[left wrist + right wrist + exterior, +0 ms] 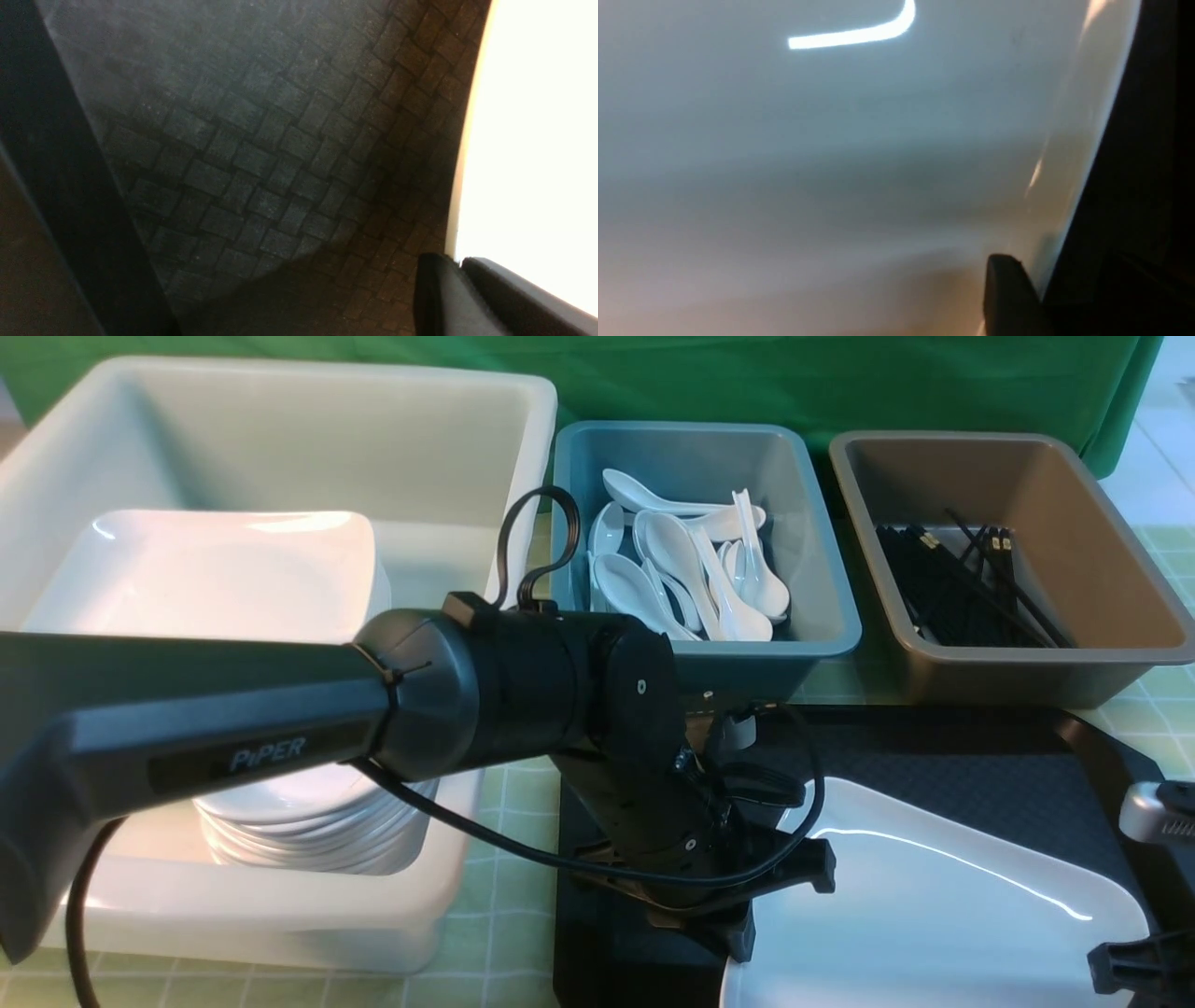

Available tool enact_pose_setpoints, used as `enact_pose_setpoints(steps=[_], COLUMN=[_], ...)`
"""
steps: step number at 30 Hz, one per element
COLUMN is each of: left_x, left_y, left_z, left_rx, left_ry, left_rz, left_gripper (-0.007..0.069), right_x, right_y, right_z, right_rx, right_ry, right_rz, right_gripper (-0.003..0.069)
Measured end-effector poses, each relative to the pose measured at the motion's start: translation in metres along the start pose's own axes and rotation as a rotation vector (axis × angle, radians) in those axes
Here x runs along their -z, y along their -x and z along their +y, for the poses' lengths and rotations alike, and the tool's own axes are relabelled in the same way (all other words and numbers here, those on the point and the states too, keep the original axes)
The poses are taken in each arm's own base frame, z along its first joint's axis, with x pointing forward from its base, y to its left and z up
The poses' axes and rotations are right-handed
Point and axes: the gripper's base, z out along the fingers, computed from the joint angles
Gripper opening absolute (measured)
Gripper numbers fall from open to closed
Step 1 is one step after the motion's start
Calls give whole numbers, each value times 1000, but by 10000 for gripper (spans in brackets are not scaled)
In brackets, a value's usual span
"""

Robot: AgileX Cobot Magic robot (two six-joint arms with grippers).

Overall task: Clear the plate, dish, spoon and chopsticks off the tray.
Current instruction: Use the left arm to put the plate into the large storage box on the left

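Note:
The large white square plate [934, 905] lies on the black textured tray [980, 756], filling its near right part. My left gripper [780, 905] is shut on the plate's left rim; in the left wrist view its two fingers [490, 289] pinch the rim of the plate [537, 140] over the tray [257, 163]. My right gripper [1139, 957] stands open at the plate's right edge. There one finger [1008, 294] lies over the plate [831, 163], and the other is a faint shape in the dark beside it. No other dish, spoon or chopsticks show on the tray.
A big white tub [280, 420] at the left holds stacked white plates [233, 569]. Behind the tray are a teal bin [700, 457] with several white spoons and a brown bin [1008, 476] with black sticks. My left arm [373, 700] crosses in front of the tub.

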Motion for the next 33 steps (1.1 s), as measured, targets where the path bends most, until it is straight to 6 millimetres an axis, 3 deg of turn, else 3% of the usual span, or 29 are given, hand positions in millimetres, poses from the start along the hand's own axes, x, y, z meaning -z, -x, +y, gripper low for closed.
enact_pose_setpoints(steps=[6, 13, 19, 27, 30, 33], left_x=[0, 3, 4, 2, -10, -23], left_y=[0, -1, -2, -3, -2, -3], left_z=[0, 0, 0, -2, -1, 0], left_rx=[-4, -19, -47, -58, -13, 11], left_ry=[-1, 10, 9, -33, -57, -70], left_rz=[0, 9, 17, 40, 57, 79], left_gripper=[8, 12, 39, 227, 297, 316], right_x=[-15, -18, -19, -20, -20, -20], right_y=[5, 13, 15, 16, 17, 17], right_z=[2, 5, 6, 6, 6, 7], right_rx=[-3, -20, -9, 12, 14, 11], right_ry=[7, 40, 49, 51, 57, 63], right_rz=[28, -13, -27, -38, -45, -51], right_gripper=[257, 136, 134, 132, 125, 108])
